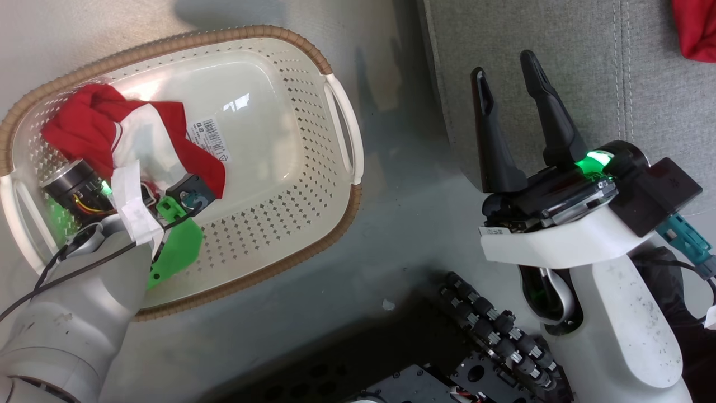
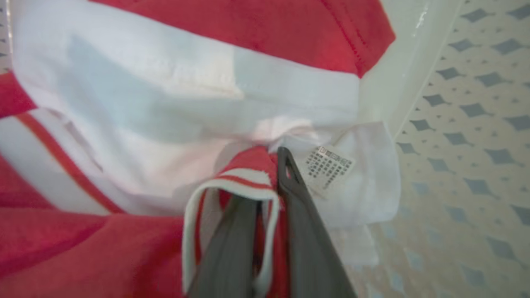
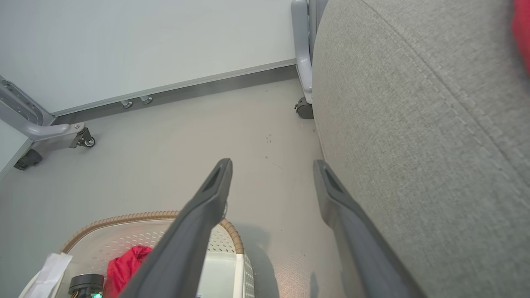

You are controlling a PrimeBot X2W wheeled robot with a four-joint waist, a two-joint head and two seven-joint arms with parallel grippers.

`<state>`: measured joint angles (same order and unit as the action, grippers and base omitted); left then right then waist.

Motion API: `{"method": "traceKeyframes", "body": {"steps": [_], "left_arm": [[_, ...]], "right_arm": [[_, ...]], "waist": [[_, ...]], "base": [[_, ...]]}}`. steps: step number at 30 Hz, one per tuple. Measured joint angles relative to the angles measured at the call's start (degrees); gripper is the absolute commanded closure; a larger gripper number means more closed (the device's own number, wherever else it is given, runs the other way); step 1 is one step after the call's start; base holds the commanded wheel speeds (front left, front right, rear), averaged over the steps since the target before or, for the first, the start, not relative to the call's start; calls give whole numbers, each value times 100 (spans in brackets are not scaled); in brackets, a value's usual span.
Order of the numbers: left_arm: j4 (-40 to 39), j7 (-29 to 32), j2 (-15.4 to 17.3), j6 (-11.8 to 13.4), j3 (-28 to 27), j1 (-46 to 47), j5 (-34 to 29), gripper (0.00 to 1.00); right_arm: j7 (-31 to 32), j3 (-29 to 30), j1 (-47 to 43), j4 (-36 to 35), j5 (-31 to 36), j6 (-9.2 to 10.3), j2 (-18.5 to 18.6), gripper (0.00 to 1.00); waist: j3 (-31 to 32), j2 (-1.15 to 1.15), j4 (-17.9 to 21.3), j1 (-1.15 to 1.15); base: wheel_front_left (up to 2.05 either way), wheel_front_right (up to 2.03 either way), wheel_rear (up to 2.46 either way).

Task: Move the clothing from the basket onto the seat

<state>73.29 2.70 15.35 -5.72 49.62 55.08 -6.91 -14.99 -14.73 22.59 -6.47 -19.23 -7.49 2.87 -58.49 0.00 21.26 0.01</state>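
the left hand [image 2: 265, 178] is reaching down into the basket [image 1: 291, 190] and pinching a red, white-edged fold of the clothing [image 1: 84, 126] between its close-pressed fingers. the garment is lying bunched at the basket's left end, just beside the barcode sticker [image 1: 208, 140]. the basket is sitting on the floor [image 1: 397, 212] next to the seat [image 1: 643, 89]. the right hand [image 1: 503, 67] is hovering by the seat's edge, fingers spread, gripping nothing. another red piece [image 1: 696, 28] is lying on the seat at the head view's upper right.

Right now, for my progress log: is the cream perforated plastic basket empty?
Not empty: a crumpled red-and-white fabric garment lies inside the cream perforated basket, the left pincer shut on its striped edge.
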Motion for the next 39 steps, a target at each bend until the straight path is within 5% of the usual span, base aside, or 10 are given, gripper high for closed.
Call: {"method": "traceKeyframes", "body": {"steps": [13,28,39], "left_arm": [[-42,-436,-49,62,-10,25,248,100],[-335,-1400,-910,-66,-426,-194,1094,100],[-1755,-1748,-1072,-116,-905,-745,1879,100]], "right_arm": [[0,101,17,13,99,0,-1,0],[-3,334,-227,203,564,-1,-8,0],[29,559,-731,323,806,0,-7,0]], "waist": [[202,0,-55,0],[1144,0,-438,-1],[2153,0,-766,-1]], "base": [[0,0,0],[0,0,0],[0,0,0]]}}
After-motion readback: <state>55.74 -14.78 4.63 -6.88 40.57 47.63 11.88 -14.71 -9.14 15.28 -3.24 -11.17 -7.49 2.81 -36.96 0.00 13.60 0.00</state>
